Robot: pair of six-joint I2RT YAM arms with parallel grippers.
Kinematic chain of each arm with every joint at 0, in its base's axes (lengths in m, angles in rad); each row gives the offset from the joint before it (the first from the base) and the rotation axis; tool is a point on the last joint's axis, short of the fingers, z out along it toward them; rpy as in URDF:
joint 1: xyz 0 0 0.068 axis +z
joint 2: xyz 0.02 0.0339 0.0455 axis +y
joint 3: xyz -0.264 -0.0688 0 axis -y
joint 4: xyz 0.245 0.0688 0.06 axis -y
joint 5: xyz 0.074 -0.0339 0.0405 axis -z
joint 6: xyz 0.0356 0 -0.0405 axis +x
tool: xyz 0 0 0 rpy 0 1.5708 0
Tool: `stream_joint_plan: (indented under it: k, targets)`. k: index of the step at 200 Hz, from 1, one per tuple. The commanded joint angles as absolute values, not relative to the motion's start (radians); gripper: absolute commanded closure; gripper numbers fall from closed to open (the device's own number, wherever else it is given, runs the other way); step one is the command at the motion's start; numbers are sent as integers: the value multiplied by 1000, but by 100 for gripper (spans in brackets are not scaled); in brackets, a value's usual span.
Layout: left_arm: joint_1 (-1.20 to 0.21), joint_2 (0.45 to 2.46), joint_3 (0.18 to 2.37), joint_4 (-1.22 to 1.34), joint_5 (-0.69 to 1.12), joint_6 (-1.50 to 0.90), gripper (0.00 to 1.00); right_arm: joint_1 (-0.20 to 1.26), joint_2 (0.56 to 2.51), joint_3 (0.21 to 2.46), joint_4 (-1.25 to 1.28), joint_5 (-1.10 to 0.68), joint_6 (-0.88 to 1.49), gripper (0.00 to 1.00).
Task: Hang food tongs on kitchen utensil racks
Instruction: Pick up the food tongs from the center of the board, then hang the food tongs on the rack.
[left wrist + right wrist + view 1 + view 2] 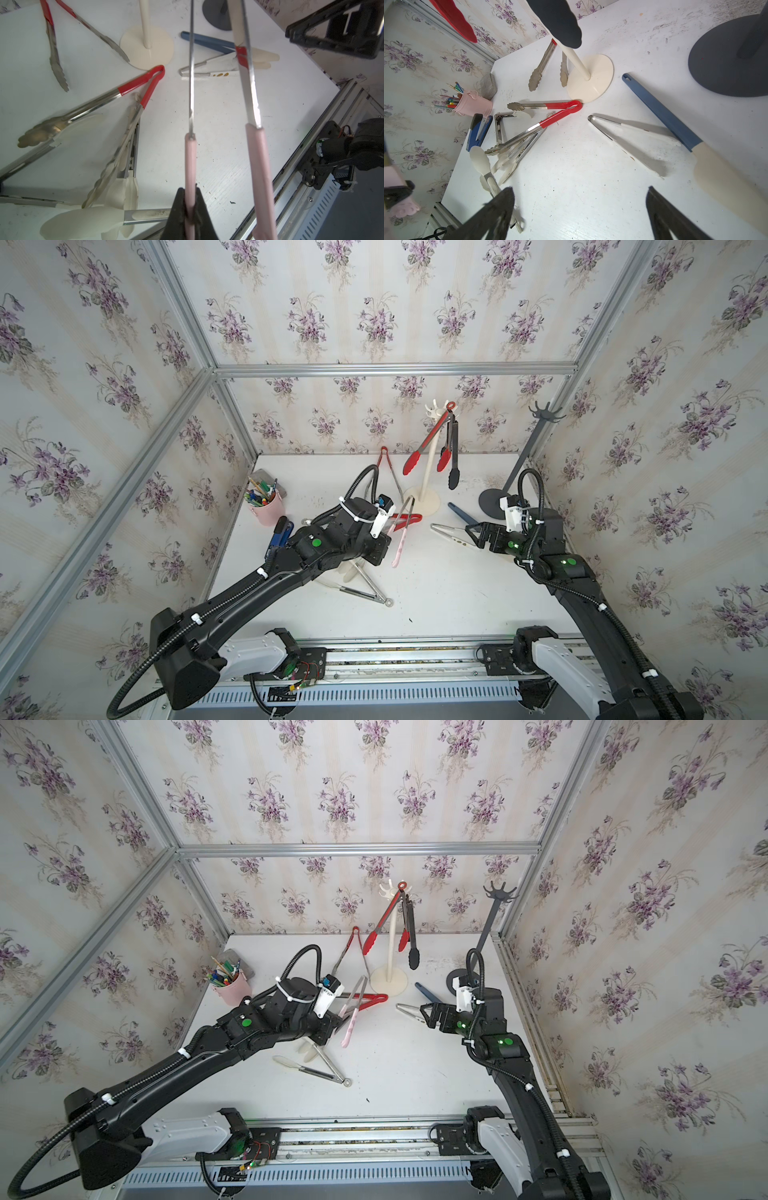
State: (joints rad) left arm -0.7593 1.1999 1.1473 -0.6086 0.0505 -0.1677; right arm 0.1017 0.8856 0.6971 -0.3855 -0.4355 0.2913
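My left gripper (190, 207) is shut on one pink-sleeved arm of the pink tongs (397, 553), which slant above the table with the other arm (261, 166) free. The cream rack (428, 464) stands at the back and carries red tongs (419, 452) and black tongs (453, 456) on its hooks. To the right, the dark grey rack (525, 452) has bare hooks. My right gripper (471, 533) is open above the table, with nothing between its fingers, beside white tongs (633, 143) and a blue-handled utensil (662, 116).
More tongs lie on the table: a red-handled pair (388, 472) at the back, another (556, 114) by the cream base, and white-tipped ones (365, 589) in a heap at the front. A pink cup (268, 510) of pens, a blue stapler (280, 535) and a grey block (489, 86) sit left.
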Motion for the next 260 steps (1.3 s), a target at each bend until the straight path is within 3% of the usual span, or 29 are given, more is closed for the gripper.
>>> stream_joint_plan:
  k: [1,103,183,260]
  targets:
    - [-724,1187,1180,-552,109,-70,99,102,893,709,-358,-439,281,3]
    - [-519,1283,1320,-417,438,161,100,101,882,707,-371,-435,275,3]
    - [-460,1510,1564,-405,525,243,100,102,884,709,-388,-430,264,3]
    - [-459,1671,1721,-405,493,249,100,102,862,705,-397,-419,265,4]
